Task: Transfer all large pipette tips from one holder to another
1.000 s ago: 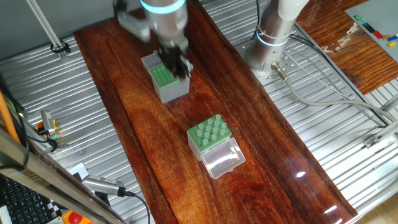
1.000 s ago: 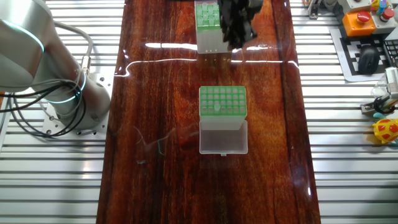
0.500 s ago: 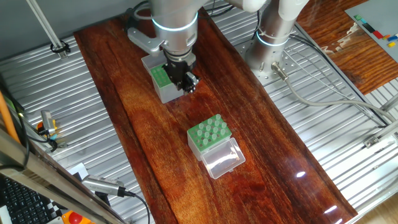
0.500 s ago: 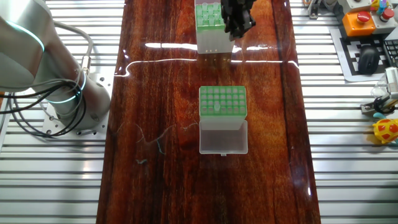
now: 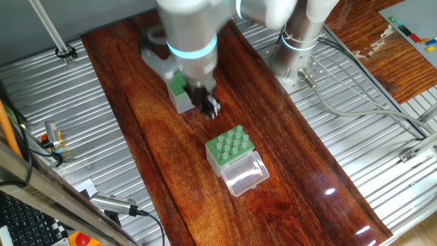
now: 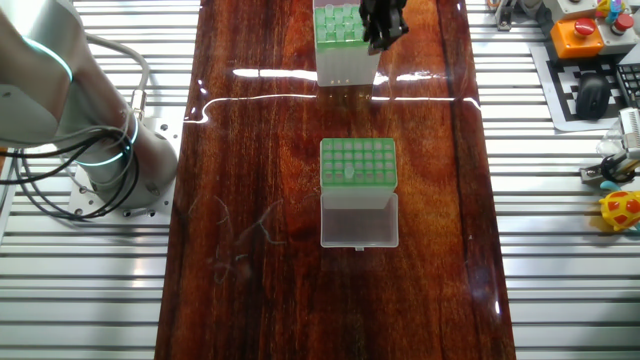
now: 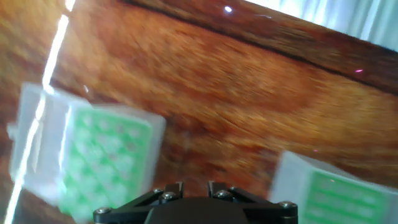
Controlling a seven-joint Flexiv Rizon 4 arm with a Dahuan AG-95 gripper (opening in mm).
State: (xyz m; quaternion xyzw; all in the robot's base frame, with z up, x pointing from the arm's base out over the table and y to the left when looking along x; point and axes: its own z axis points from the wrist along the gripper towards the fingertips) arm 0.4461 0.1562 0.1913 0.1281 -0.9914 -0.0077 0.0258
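clear-sided holder lid open, apart from grey-sided holder

The tool hangs between the grey-sided box and clear-sided box.

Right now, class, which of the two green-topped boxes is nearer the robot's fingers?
The grey-sided box at the far end of the table; the fingers hang right beside it. The clear-sided box with its lid folded open stands apart, mid-table.

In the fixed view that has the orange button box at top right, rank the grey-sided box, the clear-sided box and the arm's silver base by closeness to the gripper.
1. Grey-sided box: top edge, right beside the gripper.
2. Clear-sided box: mid-table, below the gripper, lid open.
3. Silver base: far left, off the wooden table.
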